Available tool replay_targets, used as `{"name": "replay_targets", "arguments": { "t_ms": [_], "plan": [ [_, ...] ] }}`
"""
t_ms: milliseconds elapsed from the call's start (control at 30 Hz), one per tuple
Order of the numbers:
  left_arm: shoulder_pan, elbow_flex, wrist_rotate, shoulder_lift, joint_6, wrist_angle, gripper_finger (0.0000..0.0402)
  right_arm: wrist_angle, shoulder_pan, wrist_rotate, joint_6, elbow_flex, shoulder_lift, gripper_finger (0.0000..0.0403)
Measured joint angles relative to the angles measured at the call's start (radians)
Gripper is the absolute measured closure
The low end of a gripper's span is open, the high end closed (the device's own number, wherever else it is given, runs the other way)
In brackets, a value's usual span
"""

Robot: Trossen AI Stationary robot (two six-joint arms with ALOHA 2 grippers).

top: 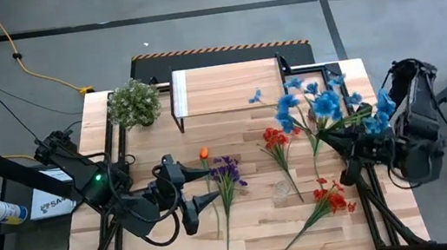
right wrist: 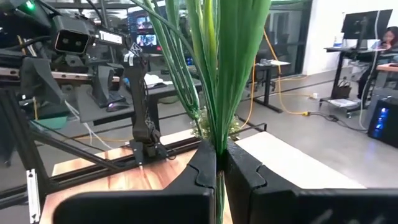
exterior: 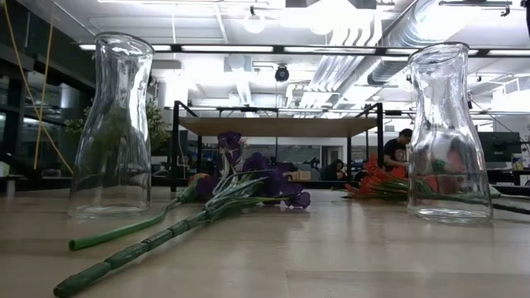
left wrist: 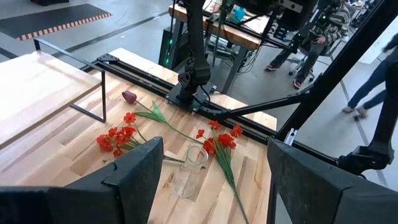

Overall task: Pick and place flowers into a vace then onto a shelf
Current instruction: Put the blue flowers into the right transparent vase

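Behind the wooden tabletop (top: 255,226) sits a big workroom with desks and a grey floor; the right claw (right wrist: 219,163) is shut tight on the green stems of the blue flowers (top: 321,104), lifted at about 3 o'clock; the left claw (top: 187,190) hangs wide open at 8 o'clock, near the purple flowers (top: 226,173); red flowers (top: 276,139) lie flat in the middle by a clear vase (left wrist: 189,171); nothing is in a vase yet, and the shelf (top: 227,85) at 12 o'clock is bare, so most work is left.

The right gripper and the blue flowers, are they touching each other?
Touching. In the right wrist view, the right gripper is closed on the green stems of the blue flowers, with no gap between fingers and stems.
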Motion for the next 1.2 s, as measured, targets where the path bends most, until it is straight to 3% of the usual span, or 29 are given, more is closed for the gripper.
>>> {"name": "replay_targets", "arguments": {
  "t_ms": [167, 367, 1200],
  "plan": [
    [0.000, 0.000, 0.000, 0.000, 0.000, 0.000, 0.0082, -0.009, 0.057, 0.080, 0.029, 0.000, 0.037, 0.0400],
    [0.000, 0.000, 0.000, 0.000, -0.001, 0.000, 0.0082, -0.008, 0.088, 0.083, 0.073, 0.000, 0.072, 0.0399],
    [0.000, 0.000, 0.047, 0.000, -0.004, 0.000, 0.0082, 0.038, 0.012, 0.083, 0.134, 0.000, 0.257, 0.0400]
  ]
}}
